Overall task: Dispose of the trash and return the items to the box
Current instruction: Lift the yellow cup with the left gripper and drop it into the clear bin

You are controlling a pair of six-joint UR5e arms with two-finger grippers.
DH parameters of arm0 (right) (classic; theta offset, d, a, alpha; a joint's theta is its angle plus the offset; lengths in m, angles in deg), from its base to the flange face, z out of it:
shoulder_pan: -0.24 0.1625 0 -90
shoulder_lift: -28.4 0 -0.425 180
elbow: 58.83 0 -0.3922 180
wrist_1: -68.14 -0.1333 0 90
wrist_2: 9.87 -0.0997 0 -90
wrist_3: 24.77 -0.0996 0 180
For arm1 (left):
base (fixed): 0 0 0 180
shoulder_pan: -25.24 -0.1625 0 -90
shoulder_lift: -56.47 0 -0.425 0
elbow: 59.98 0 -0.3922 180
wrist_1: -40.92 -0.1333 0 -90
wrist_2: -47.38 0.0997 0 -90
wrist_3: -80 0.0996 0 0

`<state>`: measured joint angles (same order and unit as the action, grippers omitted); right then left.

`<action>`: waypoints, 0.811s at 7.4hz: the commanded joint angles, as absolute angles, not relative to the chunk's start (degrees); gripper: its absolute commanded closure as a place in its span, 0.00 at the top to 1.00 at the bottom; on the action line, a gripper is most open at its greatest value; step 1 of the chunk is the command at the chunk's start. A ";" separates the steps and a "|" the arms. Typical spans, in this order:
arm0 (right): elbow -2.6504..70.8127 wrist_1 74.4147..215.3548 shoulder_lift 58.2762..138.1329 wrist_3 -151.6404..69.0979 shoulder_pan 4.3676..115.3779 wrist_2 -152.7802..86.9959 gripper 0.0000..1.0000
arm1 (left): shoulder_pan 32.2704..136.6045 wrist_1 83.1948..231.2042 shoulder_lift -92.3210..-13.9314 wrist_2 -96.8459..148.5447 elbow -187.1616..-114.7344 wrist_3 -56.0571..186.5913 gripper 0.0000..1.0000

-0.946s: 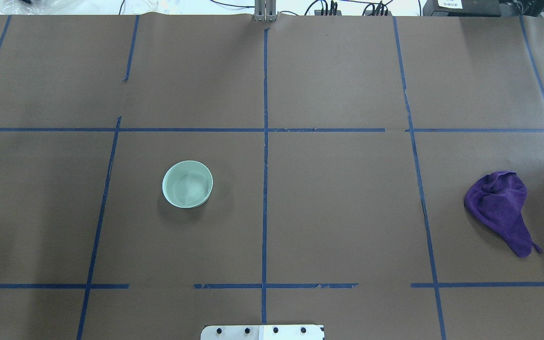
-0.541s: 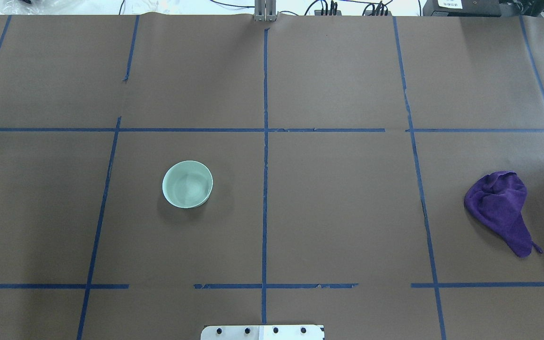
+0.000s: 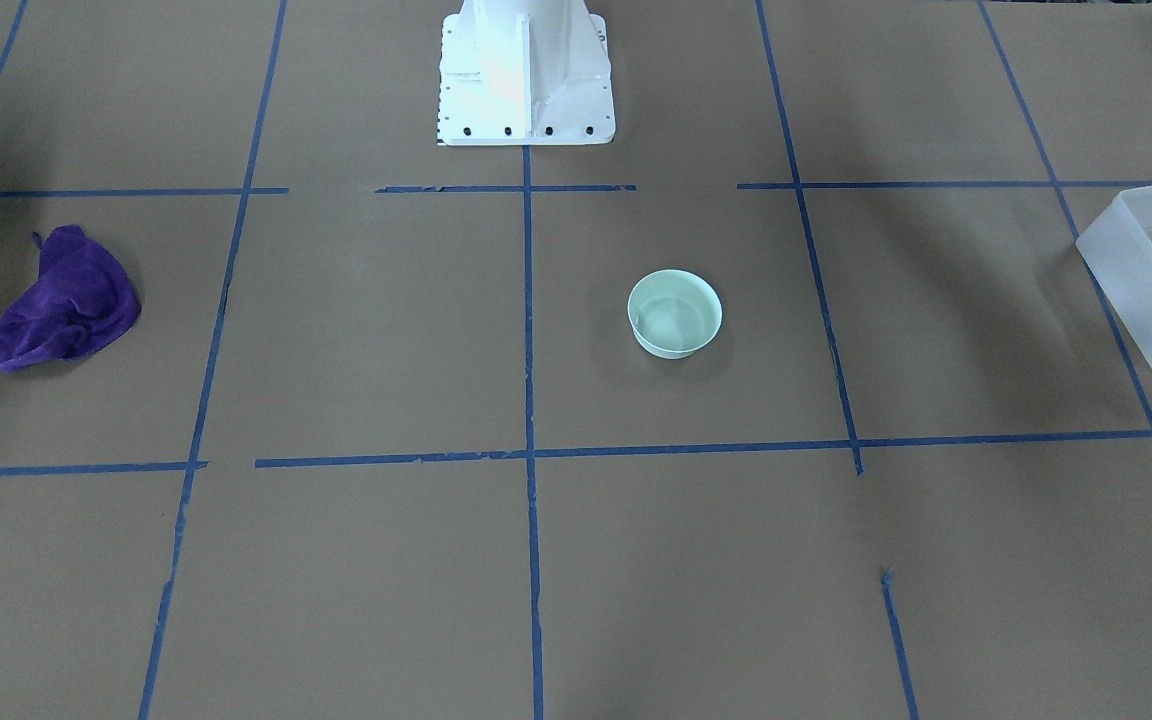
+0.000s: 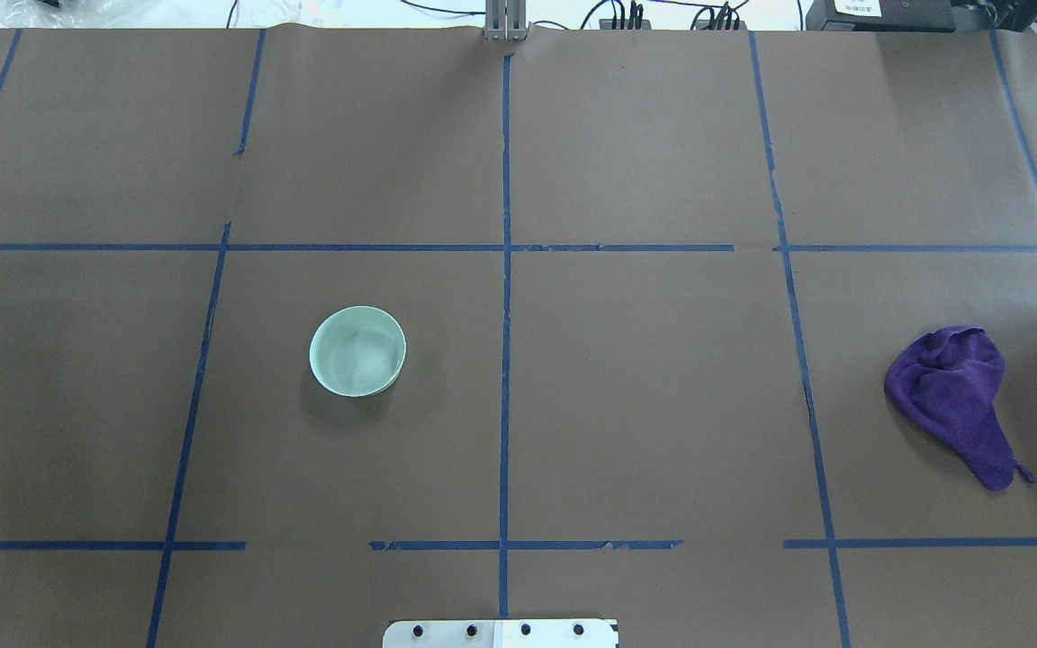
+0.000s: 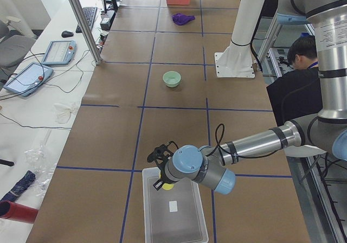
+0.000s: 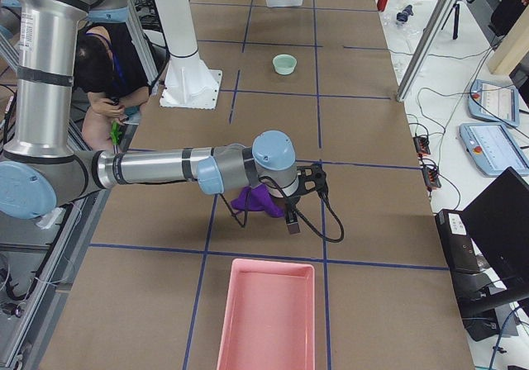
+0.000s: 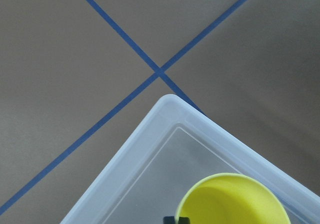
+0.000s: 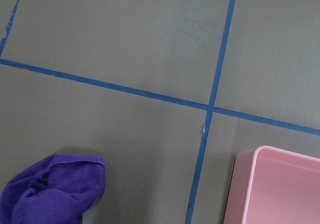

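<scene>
The pale mint-green bowl [image 4: 357, 351] stands upright and empty on the brown table left of centre, but right of centre in the front view [image 3: 674, 313]. The translucent box [image 3: 1136, 275] sits at the table's left end. The yellow cup [image 7: 235, 204] is inside the box [image 7: 150, 154]. My left gripper [image 7: 177, 219] is above the box, its fingertips close together on the cup's rim. My right gripper [image 6: 294, 213] hangs over the purple cloth [image 6: 252, 201]; it is open. Neither arm shows in the overhead view.
A pink bin [image 6: 266, 316] stands at the table's right end, next to the purple cloth [image 4: 955, 396]. The white robot base [image 3: 524, 75] is at the table's near edge. Blue tape lines grid the brown paper. An operator sits behind the robot.
</scene>
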<state>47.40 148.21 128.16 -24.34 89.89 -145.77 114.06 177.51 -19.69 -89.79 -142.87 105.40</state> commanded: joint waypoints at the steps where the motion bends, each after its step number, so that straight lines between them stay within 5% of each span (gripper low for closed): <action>1: 47.43 148.21 128.15 -24.33 89.89 -145.84 1.00 | 110.68 178.47 -19.47 -89.90 -141.72 105.66 0.00; 3: 47.43 148.12 128.15 -24.24 89.89 -145.84 1.00 | 108.14 181.09 -18.07 -89.99 -140.93 106.01 0.01; 4: 47.61 148.12 128.15 -24.16 89.89 -145.84 1.00 | 107.43 181.19 -17.80 -89.99 -140.75 106.10 0.13; 5: 47.61 148.12 128.15 -24.15 89.89 -145.92 1.00 | 107.42 181.19 -17.80 -89.99 -140.75 106.10 0.33; 6: 47.78 148.12 128.15 -24.15 89.89 -145.92 1.00 | 107.42 181.63 -17.80 -89.90 -140.75 106.10 0.79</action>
<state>47.63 148.12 128.15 -24.17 89.89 -145.89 107.61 181.19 -17.87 -89.97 -140.80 106.08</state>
